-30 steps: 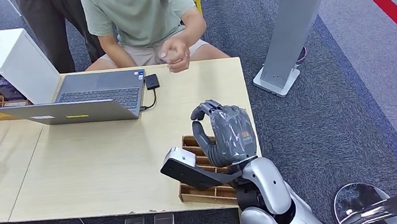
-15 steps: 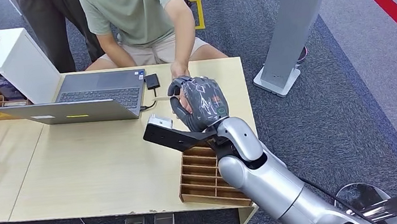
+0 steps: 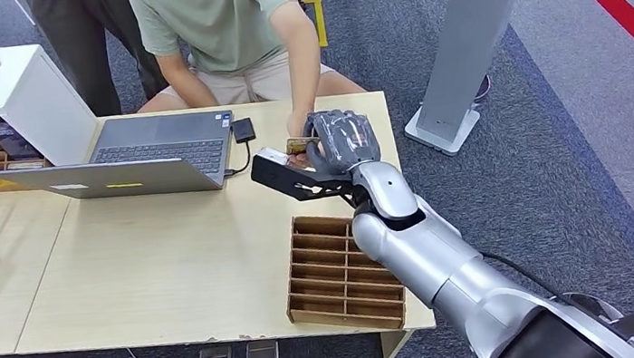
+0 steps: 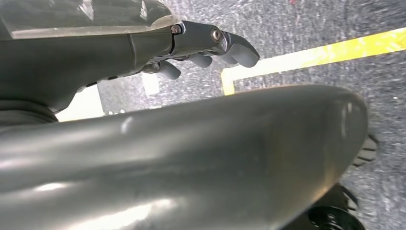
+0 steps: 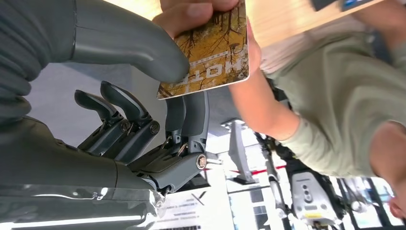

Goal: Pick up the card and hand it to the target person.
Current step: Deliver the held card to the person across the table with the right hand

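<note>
Here the right hand (image 3: 341,144) is stretched out over the far side of the table (image 3: 167,252), just past the wooden tray (image 3: 338,272) with its many slots, so the card can reach the person in the green shirt (image 3: 216,18) sitting across from the robot. The card (image 5: 210,50) is yellow-brown with a tree picture and letters on it. The robot's thick thumb (image 5: 129,48) presses one corner of it against the fingers behind, so the hand is pinching the card. The person's hand (image 5: 196,12) already has the other end, so both hold it at once; I think this is the hand-over, and the robot needs to let go next. From the head view the card is only a tiny sliver, mostly hidden behind the robot's hand. The person's face is cut off. The left hand (image 4: 191,45) hangs over grey carpet with its fingers curled in a bit; it seems to hold nothing, but I cannot tell for sure. A laptop (image 3: 137,155) sits farther left of the tray.
</note>
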